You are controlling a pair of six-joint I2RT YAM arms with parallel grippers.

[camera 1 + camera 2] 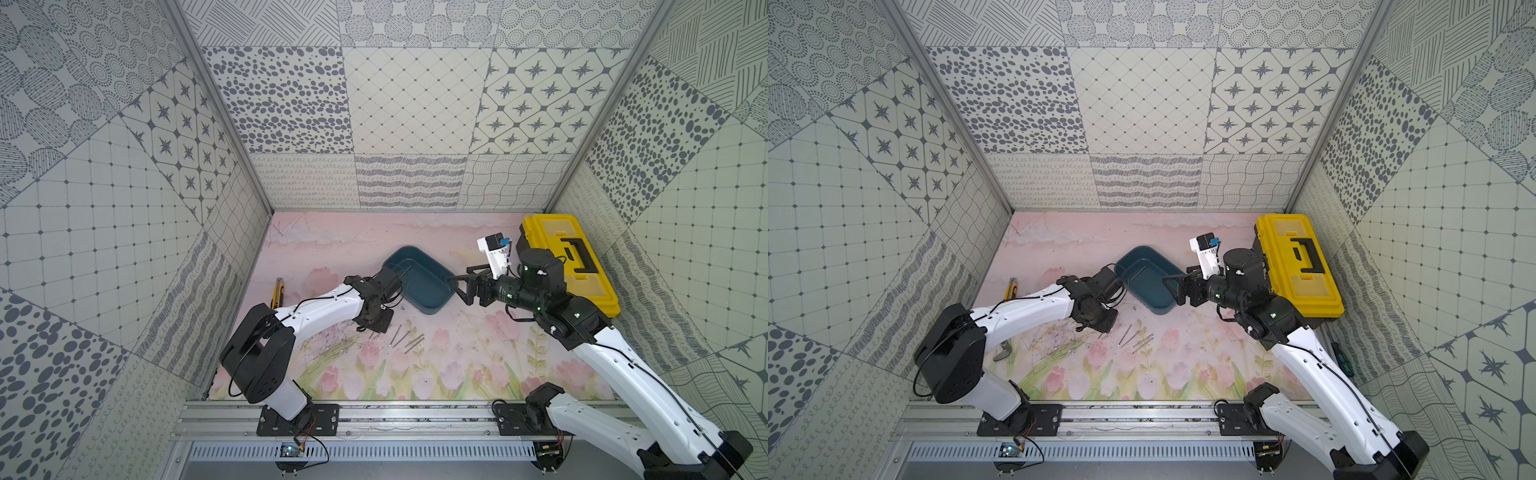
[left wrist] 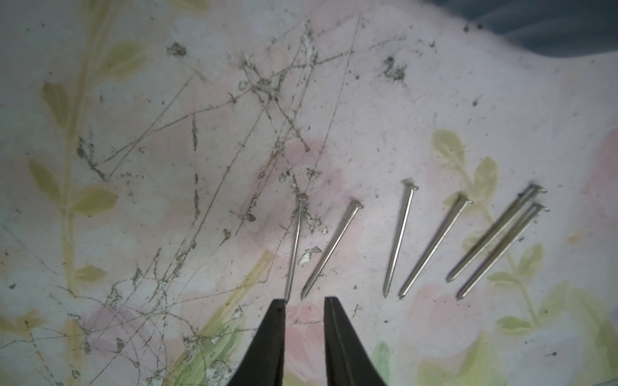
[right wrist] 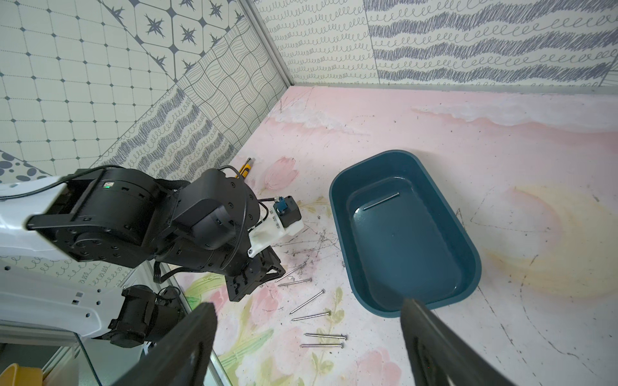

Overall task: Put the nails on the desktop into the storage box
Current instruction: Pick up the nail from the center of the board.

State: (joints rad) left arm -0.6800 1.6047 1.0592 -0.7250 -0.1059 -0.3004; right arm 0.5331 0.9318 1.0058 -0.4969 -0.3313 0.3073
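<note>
While six nails lie on the bench near the storage box, which holds a seventh nail, the left jaws stand narrowly apart, empty, at one nail's tip; the right jaws gape wide, empty.

So the desktop is pale pink with pink tulips, green leaves, dark scratches. The storage box is dark teal, the nails shiny grey, the toolbox yellow-and-black, the walls grey-on-white patchwork prints.
</note>
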